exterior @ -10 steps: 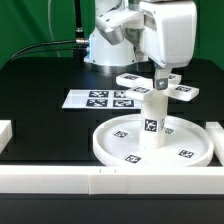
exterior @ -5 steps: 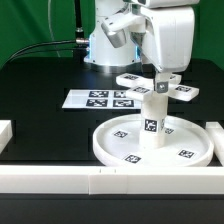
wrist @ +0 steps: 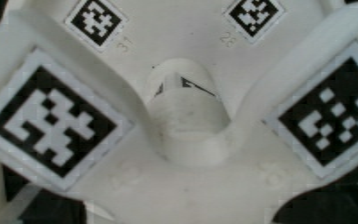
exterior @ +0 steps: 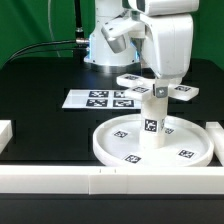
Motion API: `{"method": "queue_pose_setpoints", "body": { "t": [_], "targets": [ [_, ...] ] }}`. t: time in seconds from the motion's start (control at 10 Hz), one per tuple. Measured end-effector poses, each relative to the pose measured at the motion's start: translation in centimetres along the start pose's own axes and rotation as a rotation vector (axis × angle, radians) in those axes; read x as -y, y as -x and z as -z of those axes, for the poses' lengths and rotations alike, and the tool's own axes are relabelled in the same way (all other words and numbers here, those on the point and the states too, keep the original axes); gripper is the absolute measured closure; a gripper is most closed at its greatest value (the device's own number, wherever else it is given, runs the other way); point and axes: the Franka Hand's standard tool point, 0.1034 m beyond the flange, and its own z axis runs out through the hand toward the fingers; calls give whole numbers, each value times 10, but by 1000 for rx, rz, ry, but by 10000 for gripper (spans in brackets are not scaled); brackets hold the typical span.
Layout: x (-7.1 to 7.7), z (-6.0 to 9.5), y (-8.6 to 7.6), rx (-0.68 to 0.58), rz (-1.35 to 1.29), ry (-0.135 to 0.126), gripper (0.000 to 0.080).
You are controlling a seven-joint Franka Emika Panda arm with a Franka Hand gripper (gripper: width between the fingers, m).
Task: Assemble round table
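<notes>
The large rimmed round disc (exterior: 108, 146) lies on the black table at the front right. The short cylindrical leg (exterior: 152, 125) stands upright in the middle of the disc. The small cross-shaped piece (exterior: 137, 92) sits flat on top of the leg, its tagged arms spread out. My gripper (exterior: 160, 88) comes straight down over the cross's hub, and the fingers close round it. In the wrist view the cross-shaped piece (wrist: 185, 105) fills the picture, with tagged arms on each side. My fingertips do not show there.
The marker board (exterior: 100, 99) lies flat on the table at the exterior view's left of the disc. White rectangular border blocks (exterior: 60, 178) run along the front edge, with one at each side (exterior: 216, 135). The robot base stands behind.
My hand has turned a little about its vertical axis above the leg. The cross-shaped piece stays on top of the leg. The disc and the leg have not moved.
</notes>
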Motion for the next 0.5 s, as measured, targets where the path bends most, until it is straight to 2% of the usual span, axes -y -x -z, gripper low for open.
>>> {"method": "queue_pose_setpoints", "body": {
  "t": [0.1,0.2,0.3,0.5],
  "targets": [
    [0,0,1,0,-2,-1,151],
    [1,-1,3,0,-5,-1,273],
    [-1,1,8,2,27,3,358],
    [0,1,12,2,-26,4,358]
  ]
}}
